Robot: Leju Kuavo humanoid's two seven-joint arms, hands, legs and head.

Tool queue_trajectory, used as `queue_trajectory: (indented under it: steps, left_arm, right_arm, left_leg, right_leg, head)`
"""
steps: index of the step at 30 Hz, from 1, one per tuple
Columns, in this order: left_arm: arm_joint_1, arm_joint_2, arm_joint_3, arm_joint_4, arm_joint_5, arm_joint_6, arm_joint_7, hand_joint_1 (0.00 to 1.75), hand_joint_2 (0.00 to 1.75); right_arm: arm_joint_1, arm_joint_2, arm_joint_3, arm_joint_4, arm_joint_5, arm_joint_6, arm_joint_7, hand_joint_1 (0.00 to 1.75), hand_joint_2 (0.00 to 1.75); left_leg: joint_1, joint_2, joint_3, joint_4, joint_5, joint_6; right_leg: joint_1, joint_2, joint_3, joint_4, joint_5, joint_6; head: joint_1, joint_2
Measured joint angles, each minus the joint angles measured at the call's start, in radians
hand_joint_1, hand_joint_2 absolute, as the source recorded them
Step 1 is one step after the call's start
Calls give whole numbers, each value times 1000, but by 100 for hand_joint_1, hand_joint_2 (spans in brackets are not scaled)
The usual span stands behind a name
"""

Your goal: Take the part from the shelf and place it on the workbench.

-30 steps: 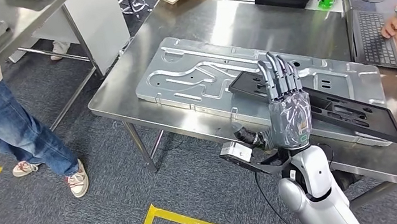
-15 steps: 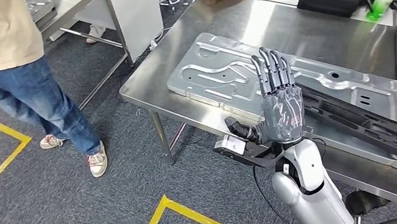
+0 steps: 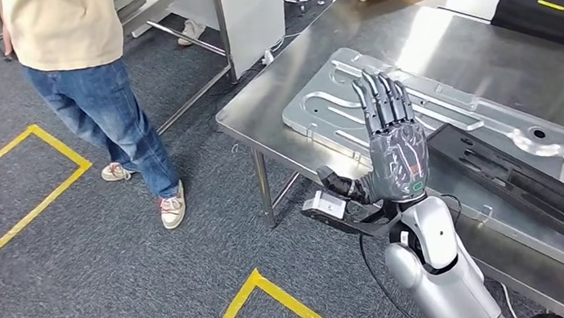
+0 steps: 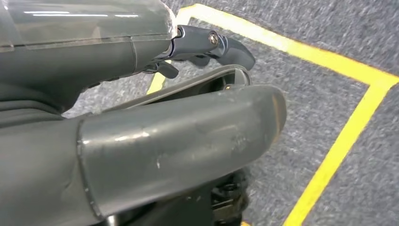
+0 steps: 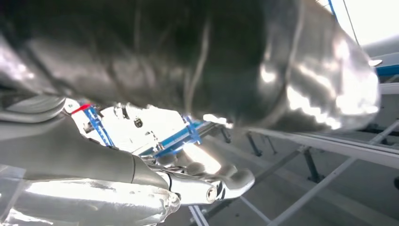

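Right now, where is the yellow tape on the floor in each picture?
Head view: yellow tape makes a corner low in the middle, on the floor in front of the table; more runs at the left.
Left wrist view: the yellow tape runs along the right side, past the grey thumb.
Right wrist view: not in it.
Shared landmark: the grey carpet under the tape, in the head and left wrist views.

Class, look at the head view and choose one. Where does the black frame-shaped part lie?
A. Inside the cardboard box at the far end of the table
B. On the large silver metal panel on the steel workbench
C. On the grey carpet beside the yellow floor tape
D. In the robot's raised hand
B: the black part rests on the silver panel on the workbench, while the raised right hand holds nothing.
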Motion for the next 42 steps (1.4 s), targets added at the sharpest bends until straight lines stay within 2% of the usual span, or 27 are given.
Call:
queue_trajectory:
  steps: [2, 4, 6, 7, 8, 10, 12, 13, 15, 17, 19, 21, 22, 23, 24, 26, 28, 30, 31, 33, 35, 36, 37, 38, 39, 40, 42]
  left_arm:
    - [2, 0, 0, 0, 0, 0, 0, 0, 0]
    - [0, 0, 0, 0, 0, 0, 0, 0, 0]
    - [0, 0, 0, 0, 0, 1, 0, 0, 0]
    - [1, 0, 0, 0, 1, 1, 0, 0, 0]
    - [2, 0, 0, 0, 1, 1, 0, 0, 0]
    - [2, 0, 1, 0, 1, 2, 0, 0, 0]
    - [0, 0, 1, 0, 1, 3, -1, 0, 0]
    - [0, 0, 1, 0, 1, 3, -1, 0, 0]
    - [3, 0, 1, 0, 1, 4, -1, 0, 0]
    - [3, 0, 1, 0, 1, 4, -1, 0, 0]
    - [0, 0, 1, 0, 1, 5, -2, 0, 0]
    - [0, 0, 1, 0, 1, 4, -2, 0, 0]
    - [1, 0, 1, 0, 1, 4, -2, 0, 0]
    - [2, 0, 1, 0, 1, 4, -2, 0, 0]
    - [2, 0, 1, 0, 1, 5, -2, 0, 0]
    - [2, -2, 2, 0, 1, 5, -2, 0, 0]
    - [1, -4, 2, 0, 2, 7, -3, 0, 87]
    - [3, -4, 2, 0, 2, 9, -3, 0, 175]
    - [6, -4, 2, 0, 1, 10, -3, 0, 175]
    - [7, -4, 2, 0, 1, 11, -3, 0, 175]
    - [5, -4, 2, 0, 1, 11, -3, 0, 175]
    - [4, -4, 2, 0, 1, 11, -3, 0, 175]
    - [5, -4, 2, 0, 1, 11, -3, 0, 175]
    - [6, -3, 2, 0, 1, 12, -3, 0, 175]
    - [7, -3, 2, 0, 2, 13, -3, 0, 175]
    - [7, -3, 3, 0, 2, 13, -3, 0, 175]
    - [4, -3, 3, 0, 2, 14, -3, 0, 175]
  right_arm:
    - [-3, 2, 1, 1, -1, 0, 0, 0, 0]
    - [-3, 4, 2, 3, -2, 0, 0, 0, 0]
    - [-1, 4, 2, 6, -2, 0, 0, 0, 0]
    - [-1, 4, 2, 8, -3, 0, 0, 0, 0]
    - [-1, 4, 2, 8, -3, 0, 0, 0, 0]
    - [-1, 4, 2, 9, -4, -1, 0, 0, 0]
    - [-1, 5, 2, 9, -5, -2, 1, 0, 0]
    - [-1, 5, 2, 9, -5, -2, 1, 0, 0]
    - [-1, 7, 3, 10, -5, -2, 2, 0, 0]
    - [-1, 9, 4, 10, -5, -2, 2, 0, 0]
    - [1, 8, 4, 12, -5, -2, 2, 0, 0]
    - [7, 8, 5, 15, -5, -2, 2, 0, 0]
    - [9, 8, 5, 17, -5, -2, 2, 0, 0]
    - [10, 8, 5, 18, -5, -2, 2, 0, 0]
    - [10, 8, 5, 19, -5, -2, 2, 0, 0]
    - [9, 8, 5, 19, -5, -2, 2, 0, 0]
    - [9, 8, 5, 20, -5, -2, 2, 0, 0]
    - [9, 9, 6, 20, -5, -2, 1, 0, 0]
    - [8, 10, 6, 20, -5, -2, 0, 0, 0]
    - [7, 13, 8, 21, -6, -2, 0, 0, 0]
    - [8, 15, 8, 23, -7, -2, -1, 0, 0]
    - [9, 15, 9, 24, -9, -2, -1, 0, 0]
    - [10, 15, 9, 25, -10, -2, -1, 0, 0]
    - [10, 15, 10, 26, -10, -2, -1, 0, 0]
    - [10, 15, 10, 26, -11, -2, -1, 0, 0]
    - [9, 15, 11, 26, -12, -3, -1, 0, 0]
    - [8, 15, 11, 27, -13, -3, -2, 0, 0]
  left_leg:
    - [-3, 37, -18, 40, -28, -9]
    - [-3, 88, -66, 148, -88, -15]
    - [2, 106, -113, 248, -124, -21]
    - [4, 111, -115, 254, -117, -23]
    - [5, 117, -98, 223, -93, -24]
    - [3, 148, -30, 98, -40, -23]
    - [-2, 170, 10, 18, -20, -13]
    - [-6, 169, 12, 9, -23, -7]
    - [-6, 148, 11, 5, -18, 5]
    - [-3, 129, 15, -3, -13, 17]
    - [-1, 110, 15, -5, -9, 24]
    - [-2, 87, 14, -4, -9, 26]
    - [-2, 75, 14, -4, -9, 26]
    - [-2, 62, 15, -3, -9, 26]
    - [-2, 49, 15, -2, -9, 26]
    - [-2, 25, 13, 1, -8, 22]
    - [2, 4, 5, 2, -4, 11]
    - [6, -18, -1, -1, 0, -3]
    - [5, -12, -3, 3, -3, -8]
    - [2, 34, -26, 54, -38, -18]
    - [5, 87, -80, 169, -97, -27]
    - [8, 98, -106, 222, -117, -31]
    - [11, 105, -119, 251, -121, -35]
    - [13, 112, -115, 245, -109, -39]
    - [16, 121, -91, 202, -81, -41]
    - [17, 139, -55, 137, -51, -42]
    - [10, 179, 1, 31, -19, -33]
  right_leg:
    - [-3, -25, 9, -13, 6, -11]
    - [2, -51, 11, -16, 6, -19]
    - [5, -79, 11, -15, 3, -23]
    - [6, -93, 11, -14, 2, -23]
    - [6, -105, 11, -13, 0, -21]
    - [7, -126, 12, -6, -7, -15]
    - [12, -144, 11, 2, -14, -6]
    - [14, -153, 11, 4, -16, -1]
    - [12, -163, 14, 5, -20, 9]
    - [6, -128, 3, 37, -46, 20]
    - [2, -77, -46, 144, -104, 27]
    - [1, -60, -105, 256, -142, 29]
    - [1, -58, -117, 272, -134, 28]
    - [0, -55, -110, 250, -108, 26]
    - [0, -47, -85, 194, -70, 23]
    - [-2, 1, -30, 67, -13, 13]
    - [-2, 34, -8, 12, -3, 9]
    - [-2, 18, -3, 3, 0, 3]
    - [-4, 5, 2, -5, 3, -2]
    - [-8, -26, 13, -20, 8, -13]
    - [-3, -59, 17, -22, 7, -19]
    - [-1, -76, 17, -22, 6, -22]
    - [-1, -92, 17, -21, 4, -22]
    - [-1, -106, 17, -20, 2, -21]
    - [-2, -119, 18, -18, -1, -18]
    - [-3, -131, 18, -14, -4, -14]
    - [2, -152, 18, -4, -14, -3]
  head:
    - [-2, 0]
    - [-5, 0]
    - [-5, 0]
    - [-5, 0]
    - [-5, 0]
    - [-5, 0]
    - [-4, 0]
    - [-3, 0]
    - [-2, 0]
    - [-2, 0]
    - [-2, 0]
    - [-2, 0]
    - [-2, 0]
    - [-2, 0]
    - [-2, 0]
    - [-2, 0]
    - [-2, 0]
    - [-2, 0]
    - [-2, 0]
    - [-7, 0]
    - [-12, 0]
    - [-12, 0]
    - [-12, 0]
    - [-12, 0]
    - [-12, 0]
    - [-12, 0]
    - [-12, 0]
